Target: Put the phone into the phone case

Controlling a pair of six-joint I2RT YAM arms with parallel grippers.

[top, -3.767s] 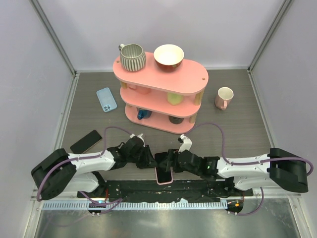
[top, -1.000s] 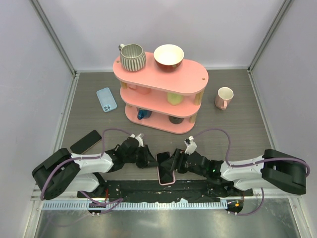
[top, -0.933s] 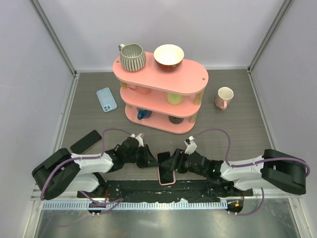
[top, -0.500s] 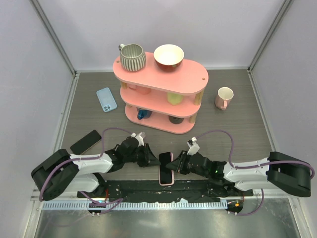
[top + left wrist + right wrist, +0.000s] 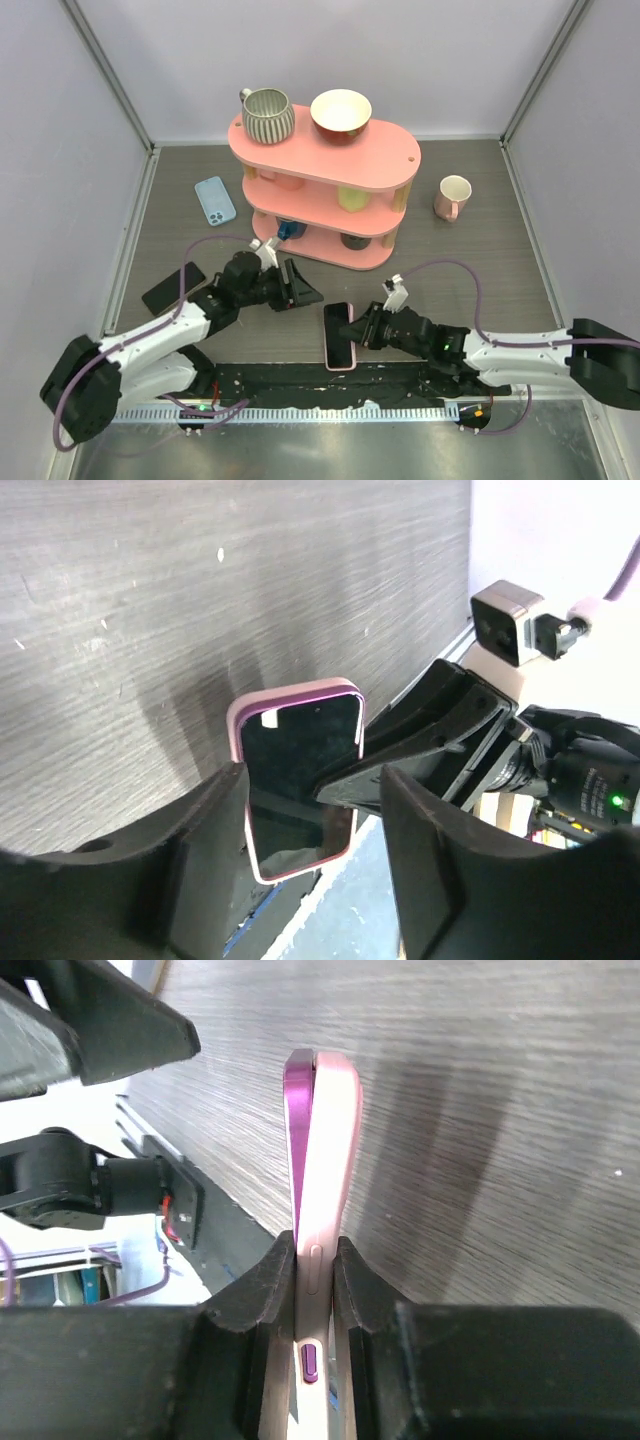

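A dark-screened phone (image 5: 338, 333) is held screen up in a pink phone case (image 5: 290, 688) above the table's near edge. My right gripper (image 5: 358, 328) is shut on its right long edge. In the right wrist view its fingers (image 5: 277, 1265) pinch the pink case side (image 5: 333, 1130), with the phone's purple edge (image 5: 298, 1110) showing beside it at the far end. My left gripper (image 5: 300, 288) hangs open up and to the left of the phone, touching nothing. The left wrist view shows the phone (image 5: 300, 770) held in the air beyond that gripper's (image 5: 315, 790) spread fingers.
A pink three-tier shelf (image 5: 400, 160) with a mug, a bowl and small items stands behind. A light blue phone or case (image 5: 214, 200) and a black phone (image 5: 172, 287) lie to the left. A pink mug (image 5: 452, 196) stands at the right. The black base rail (image 5: 300, 385) runs just below the held phone.
My left gripper has opened and pulled back up and to the left, off the phone. My right gripper has closed on the phone's right edge and slid slightly right.
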